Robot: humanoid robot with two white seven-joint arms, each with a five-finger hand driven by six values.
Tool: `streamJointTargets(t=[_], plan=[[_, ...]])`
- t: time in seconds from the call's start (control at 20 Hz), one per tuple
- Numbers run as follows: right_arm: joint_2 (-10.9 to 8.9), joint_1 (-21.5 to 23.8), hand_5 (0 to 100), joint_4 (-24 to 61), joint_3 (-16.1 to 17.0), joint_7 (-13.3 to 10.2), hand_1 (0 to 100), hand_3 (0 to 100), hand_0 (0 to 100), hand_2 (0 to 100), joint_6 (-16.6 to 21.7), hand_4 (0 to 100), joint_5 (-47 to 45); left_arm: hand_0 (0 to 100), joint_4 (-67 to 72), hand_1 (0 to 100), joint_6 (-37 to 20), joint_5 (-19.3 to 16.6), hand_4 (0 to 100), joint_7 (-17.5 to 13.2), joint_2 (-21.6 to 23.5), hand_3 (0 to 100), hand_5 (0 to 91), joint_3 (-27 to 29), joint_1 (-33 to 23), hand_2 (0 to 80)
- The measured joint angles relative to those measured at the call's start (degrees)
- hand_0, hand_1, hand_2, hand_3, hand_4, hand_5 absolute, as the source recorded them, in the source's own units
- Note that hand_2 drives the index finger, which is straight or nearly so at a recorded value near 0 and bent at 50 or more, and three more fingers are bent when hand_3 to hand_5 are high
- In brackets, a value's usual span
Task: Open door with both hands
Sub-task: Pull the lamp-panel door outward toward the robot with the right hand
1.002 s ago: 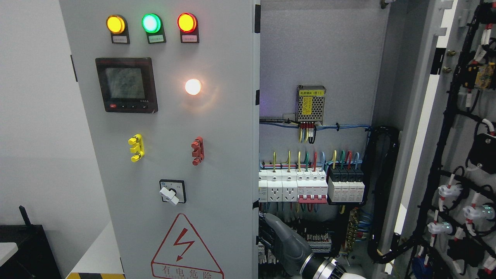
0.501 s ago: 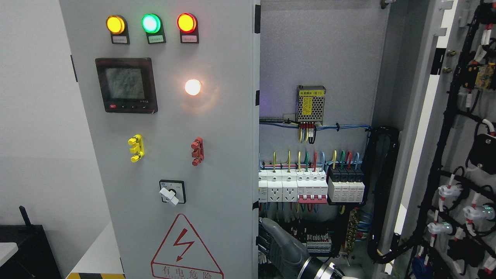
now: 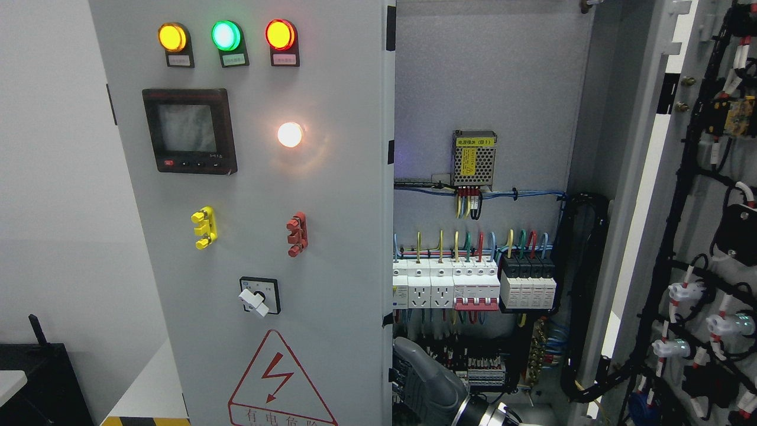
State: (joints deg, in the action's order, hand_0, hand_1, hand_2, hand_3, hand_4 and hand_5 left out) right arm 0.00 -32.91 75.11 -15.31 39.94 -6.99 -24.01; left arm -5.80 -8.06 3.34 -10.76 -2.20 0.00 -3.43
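The grey left door (image 3: 331, 195) of the electrical cabinet carries three lamps, a meter screen (image 3: 189, 131), a rotary switch (image 3: 259, 296) and a red warning triangle. Its free edge (image 3: 388, 236) stands slightly ajar. My right hand (image 3: 414, 378), grey with dark fingers (image 3: 404, 374), comes up from the bottom edge, and those fingers hook behind the door's free edge low down. The right door (image 3: 704, 236) is swung wide open, showing black cable looms on its inside. My left hand is not in view.
Inside the cabinet are a row of breakers (image 3: 473, 287), a small power supply (image 3: 474, 158) and terminal strips right behind my hand. A black box (image 3: 35, 378) stands at the lower left beside a white wall.
My right hand has sunk lower and shifted left along the door's edge. The left door's panel has swung a little, its lamps and switches drifting to the left.
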Motion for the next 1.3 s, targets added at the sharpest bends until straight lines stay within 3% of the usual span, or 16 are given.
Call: streamJointTargets(t=[0.75,1.3], plan=[[0.0,0.1,0,0.6,-1.0,4.9,0,0,38,0,0.1,0,-2.0,0,0.0,0,-0.1,0.0,0,0.0,0.0,0,0.0,0.0,0.0,0.0],[0.0,0.1,0,1.4,-1.4,11.0,0,0,38,0,0.2,0,-2.5,0,0.0,0,-0.1,0.0,0,0.0,0.0,0,0.0,0.0,0.0,0.0]])
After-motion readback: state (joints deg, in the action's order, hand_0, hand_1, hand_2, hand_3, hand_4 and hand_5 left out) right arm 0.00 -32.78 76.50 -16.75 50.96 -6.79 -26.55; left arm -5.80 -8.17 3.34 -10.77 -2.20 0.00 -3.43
